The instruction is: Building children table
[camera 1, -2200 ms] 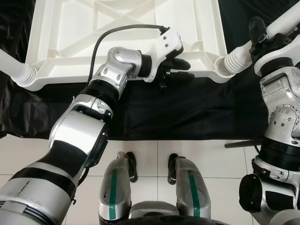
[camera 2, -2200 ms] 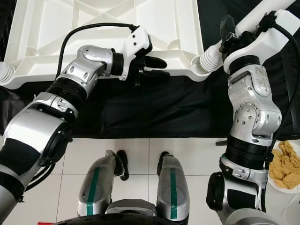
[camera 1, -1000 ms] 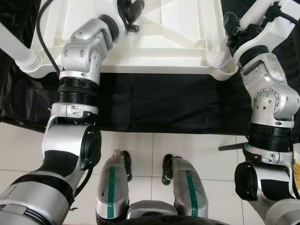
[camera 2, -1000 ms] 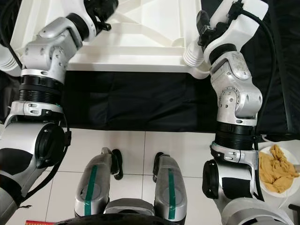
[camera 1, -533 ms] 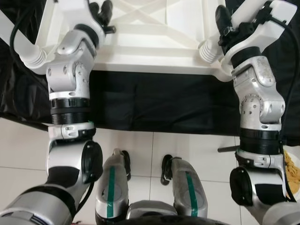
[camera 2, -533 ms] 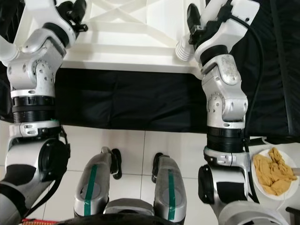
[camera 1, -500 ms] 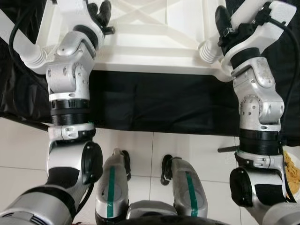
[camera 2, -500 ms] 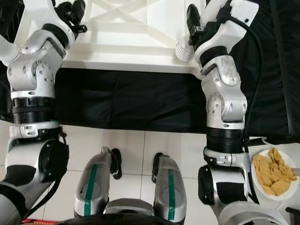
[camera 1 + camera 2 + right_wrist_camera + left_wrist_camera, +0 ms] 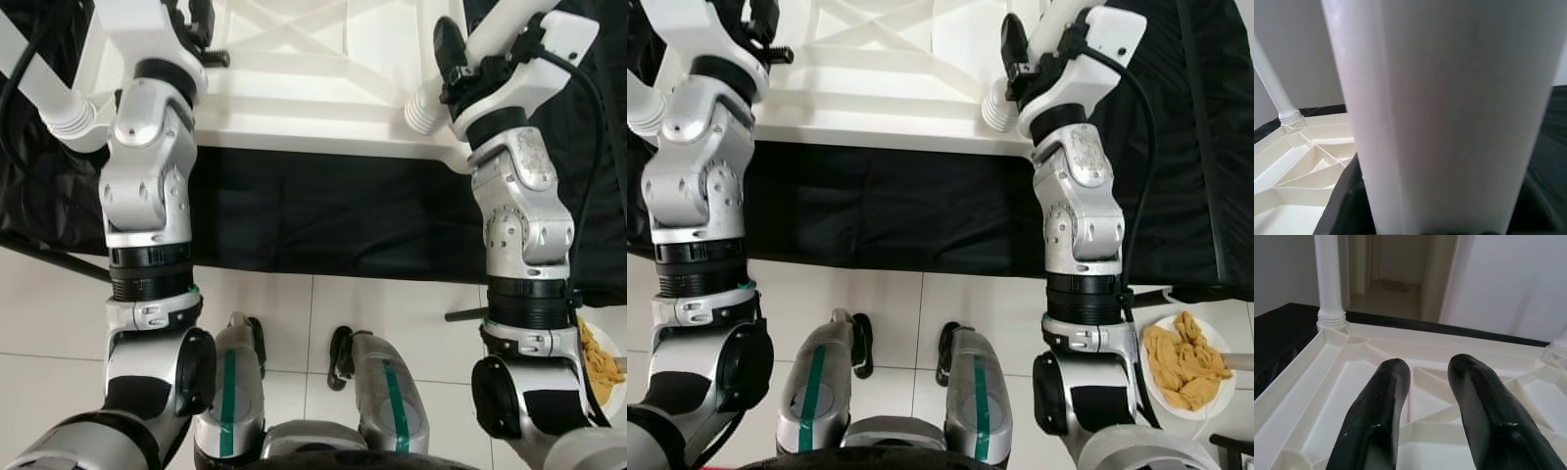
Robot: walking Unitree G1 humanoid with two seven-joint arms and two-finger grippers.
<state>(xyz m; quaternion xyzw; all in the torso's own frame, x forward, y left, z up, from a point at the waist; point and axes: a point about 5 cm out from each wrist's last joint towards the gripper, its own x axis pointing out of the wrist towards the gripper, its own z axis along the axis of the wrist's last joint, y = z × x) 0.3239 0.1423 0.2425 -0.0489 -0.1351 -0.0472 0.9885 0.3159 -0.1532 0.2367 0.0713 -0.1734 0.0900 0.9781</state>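
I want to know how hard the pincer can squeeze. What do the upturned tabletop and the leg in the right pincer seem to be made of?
The tabletop looks like moulded white plastic: thin ribs cross its underside, with a soft sheen. The leg held in the right pincer looks like the same smooth, semi-gloss plastic, probably hollow, so it may flex.

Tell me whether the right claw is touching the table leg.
Touching. In the right wrist view the white table leg sits between the right claw's black fingers, pressed against them with no gap.

The left end effector (image 9: 1425,382), fingers apart and empty, hovers over the upturned white table's ribbed underside (image 9: 1347,377).
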